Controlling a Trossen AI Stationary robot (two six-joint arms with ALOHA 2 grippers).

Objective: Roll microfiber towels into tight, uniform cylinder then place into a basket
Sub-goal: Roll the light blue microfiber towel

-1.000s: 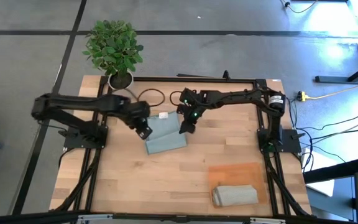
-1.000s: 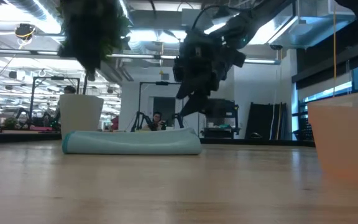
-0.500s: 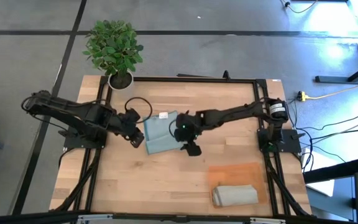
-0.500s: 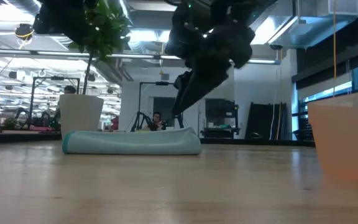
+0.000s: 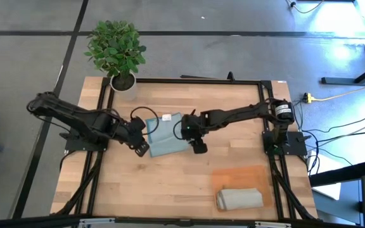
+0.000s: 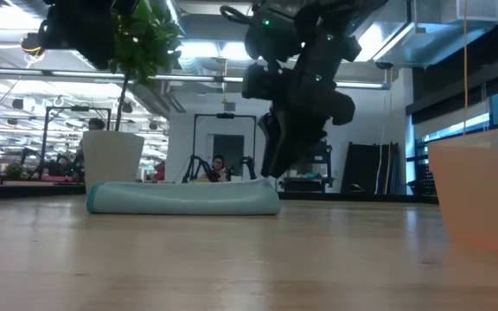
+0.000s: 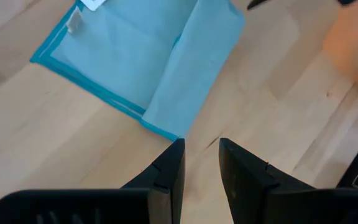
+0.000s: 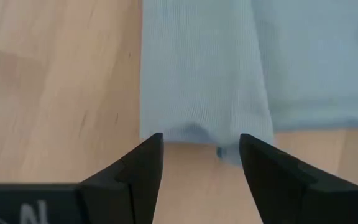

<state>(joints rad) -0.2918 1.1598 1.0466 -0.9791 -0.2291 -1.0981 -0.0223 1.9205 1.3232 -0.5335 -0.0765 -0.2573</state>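
Down in the basket (image 5: 266, 174) the grey-beige towel (image 5: 239, 199) sits rolled, while mid-table the blue towel (image 5: 167, 135) lies only folded, left gripper (image 5: 142, 147) and right gripper (image 5: 197, 144) both empty, fingers apart, flanking its near edge.

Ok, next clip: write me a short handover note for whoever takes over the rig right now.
Left gripper: open, empty, just off the near-left corner of the blue towel.
Right gripper: open, empty, lined up on the end of that towel's folded strip.
Blue towel: mid-table, partly folded, not rolled.
Grey-beige towel: rolled, lying at the basket's near edge.
Done: one towel.
Left: roll the blue towel tight, then place it in the basket.
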